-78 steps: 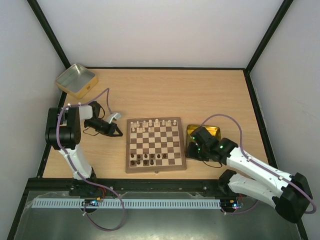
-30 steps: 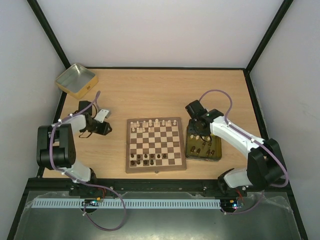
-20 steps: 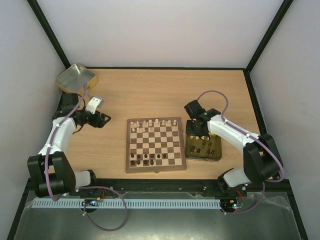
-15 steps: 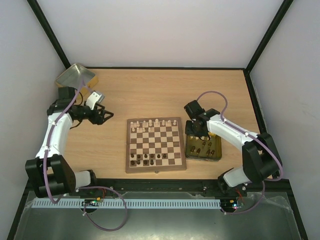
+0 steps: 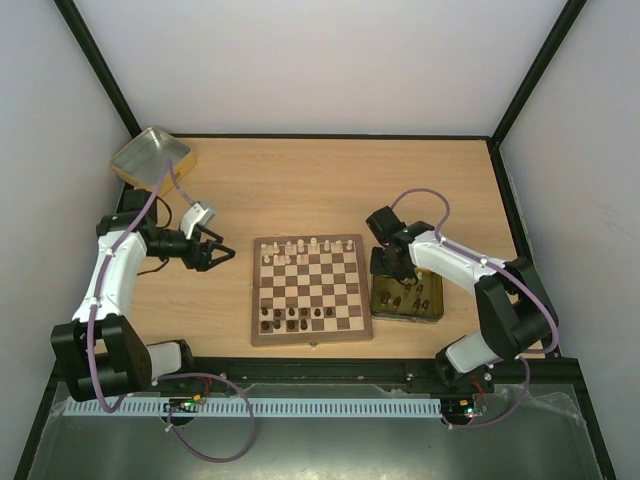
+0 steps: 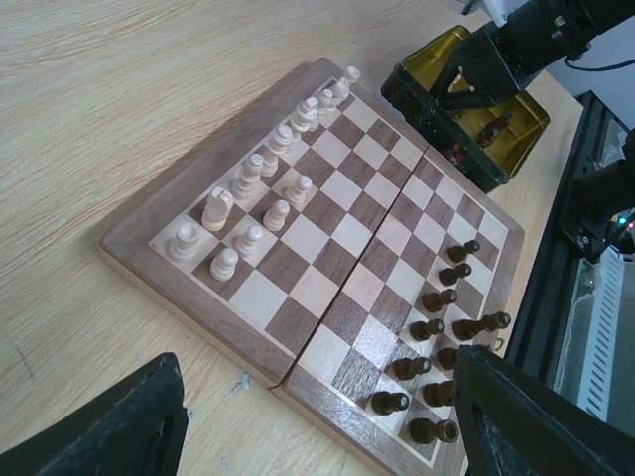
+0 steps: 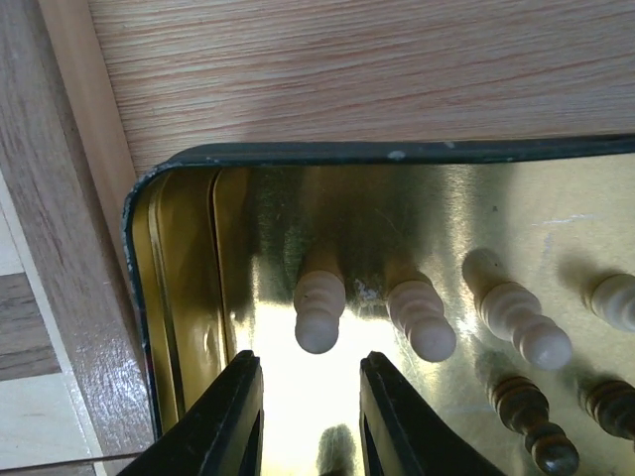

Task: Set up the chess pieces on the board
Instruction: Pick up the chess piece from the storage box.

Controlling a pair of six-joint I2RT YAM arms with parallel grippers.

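Observation:
The board (image 5: 310,341) lies mid-table, also seen in the left wrist view (image 6: 327,273). Pale chess pieces (image 5: 300,248) fill its far rows and dark ones (image 5: 295,319) its near rows; the left wrist view shows pale (image 6: 263,193) and dark (image 6: 437,327) alike. My left gripper (image 5: 224,255) hovers open and empty just left of the board (image 6: 317,441). My right gripper (image 5: 392,267) is down in the gold tin (image 5: 438,300), open (image 7: 310,416). A pale piece (image 7: 319,309) lies just beyond its fingertips, untouched. More pale (image 7: 422,319) and dark (image 7: 531,421) pieces lie beside it.
A second gold tin (image 5: 152,160) sits at the far left corner. The tin's dark rim (image 7: 397,152) and the board's border (image 7: 89,198) flank my right gripper closely. Black frame rails edge the table.
My left arm rose beside the board and its gripper opened. My right gripper went from the tin's near end to its far end, then dipped lower.

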